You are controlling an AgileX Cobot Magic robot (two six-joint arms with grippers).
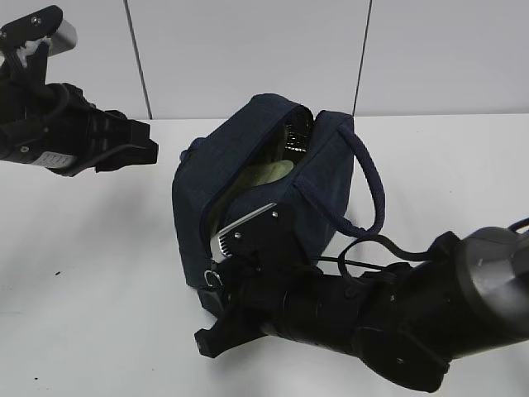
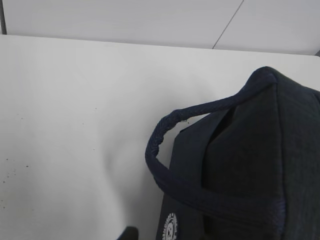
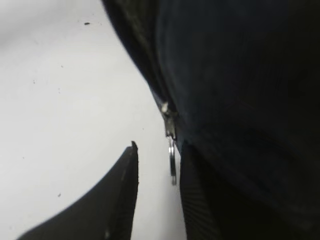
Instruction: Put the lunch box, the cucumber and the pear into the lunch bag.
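The navy lunch bag (image 1: 223, 178) stands tilted mid-table with its top unzipped. In the opening shows the pale green lid of the lunch box (image 1: 269, 174), and behind it a dark glossy shape that may be the cucumber (image 1: 293, 136). The pear is hidden. My right gripper (image 1: 216, 289) is at the bag's lower front corner. It is open (image 3: 159, 150), with the zipper's ring pull (image 3: 172, 162) hanging between the fingers, close to the right one. My left gripper (image 1: 149, 147) hovers partly open and empty, left of the bag and apart from it. The bag (image 2: 250, 165) fills the left wrist view's right side.
The bag's looped strap handle (image 1: 372, 182) arches over its right side, and its other handle is the loop (image 2: 160, 145) in the left wrist view. A white wall rises behind the white table (image 1: 91, 273). My right arm lies across the front right of the table.
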